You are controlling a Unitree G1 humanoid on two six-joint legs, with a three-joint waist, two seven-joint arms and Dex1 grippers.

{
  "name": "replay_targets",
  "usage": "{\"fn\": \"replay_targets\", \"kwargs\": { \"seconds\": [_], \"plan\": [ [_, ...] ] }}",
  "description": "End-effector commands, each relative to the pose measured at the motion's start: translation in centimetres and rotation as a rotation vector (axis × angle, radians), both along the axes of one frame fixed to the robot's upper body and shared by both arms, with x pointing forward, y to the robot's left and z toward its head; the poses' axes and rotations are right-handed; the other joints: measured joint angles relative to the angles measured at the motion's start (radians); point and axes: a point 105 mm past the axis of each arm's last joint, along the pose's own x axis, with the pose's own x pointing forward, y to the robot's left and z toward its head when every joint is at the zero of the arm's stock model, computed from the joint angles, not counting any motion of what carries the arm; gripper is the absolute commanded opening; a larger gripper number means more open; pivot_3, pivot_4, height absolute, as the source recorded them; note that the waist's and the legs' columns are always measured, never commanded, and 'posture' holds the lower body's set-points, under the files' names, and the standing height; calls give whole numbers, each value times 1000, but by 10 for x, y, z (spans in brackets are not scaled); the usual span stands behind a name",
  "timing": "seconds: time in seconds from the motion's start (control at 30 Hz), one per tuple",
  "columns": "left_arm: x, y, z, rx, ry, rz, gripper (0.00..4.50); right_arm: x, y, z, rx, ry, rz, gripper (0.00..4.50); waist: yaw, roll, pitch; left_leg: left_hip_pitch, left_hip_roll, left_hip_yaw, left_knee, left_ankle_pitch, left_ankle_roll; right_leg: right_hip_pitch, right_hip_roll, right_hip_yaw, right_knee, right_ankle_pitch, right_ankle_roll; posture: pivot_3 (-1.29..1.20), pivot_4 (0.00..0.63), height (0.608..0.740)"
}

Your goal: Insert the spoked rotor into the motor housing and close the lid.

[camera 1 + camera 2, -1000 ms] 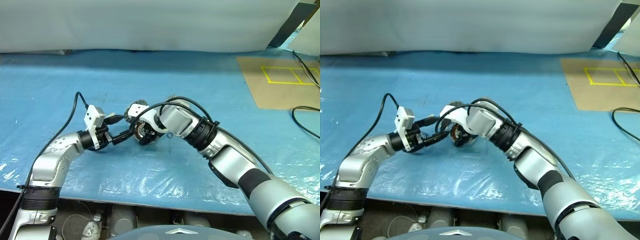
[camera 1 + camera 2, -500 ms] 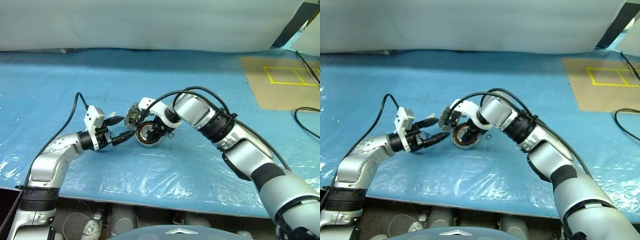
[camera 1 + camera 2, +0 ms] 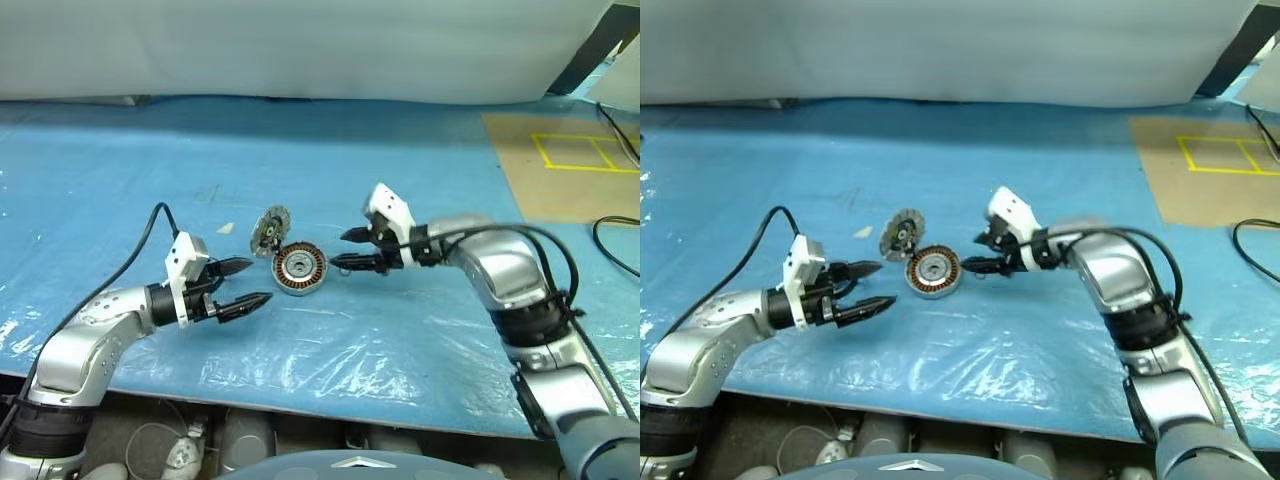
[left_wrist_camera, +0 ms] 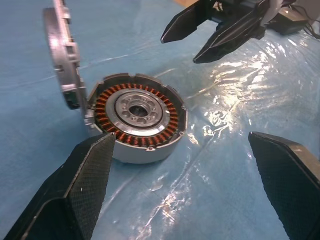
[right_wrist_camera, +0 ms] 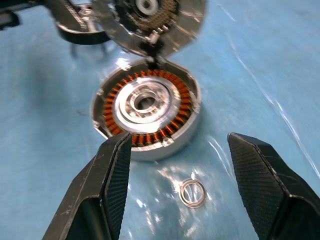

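Motor housing between 2 spread, empty end effectors.

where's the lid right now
In the left eye view the lid stands tilted up on edge on the blue table cover, against the far-left rim of the motor housing, between the two open end effectors.

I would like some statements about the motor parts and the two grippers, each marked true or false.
1. The lid lies flat on the motor housing. False: it stands upright at the housing's edge, leaving the copper windings uncovered.
2. The left gripper and the right gripper are both open and hold nothing. True.
3. A small ring lies on the blue sheet near the housing. True.
4. The right gripper grips the housing. False: it is apart from it.
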Motion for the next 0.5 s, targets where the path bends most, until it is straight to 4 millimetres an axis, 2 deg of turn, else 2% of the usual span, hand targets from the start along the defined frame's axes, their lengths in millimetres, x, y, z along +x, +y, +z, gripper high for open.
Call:
{"fn": "replay_targets", "kwargs": {
  "seconds": [0.03,0.13,0.4,0.5],
  "plan": [
    [-5,-8,6,10,-35,-44,4500,8,-5,5,55,-119,-70,3192,-6,0,0,1,0,0,1,0,0,0,1,1,0,0,0,0,150,740],
    [-2,-11,3,13,-34,-47,4500,13,-7,-13,39,-134,-119,3192,-6,0,0,2,0,1,1,0,0,1,1,3,0,-3,-4,0,150,740],
    [7,-10,4,25,-43,-47,4500,9,5,-32,47,-77,-68,3192,-5,0,0,2,0,1,2,0,0,1,1,3,0,-3,-4,0,150,740],
    [8,-10,3,25,-43,-46,4500,4,3,-45,-28,-96,-29,3192,-4,0,0,2,0,1,1,0,0,1,1,3,0,-2,-4,0,150,740]
  ]
}}
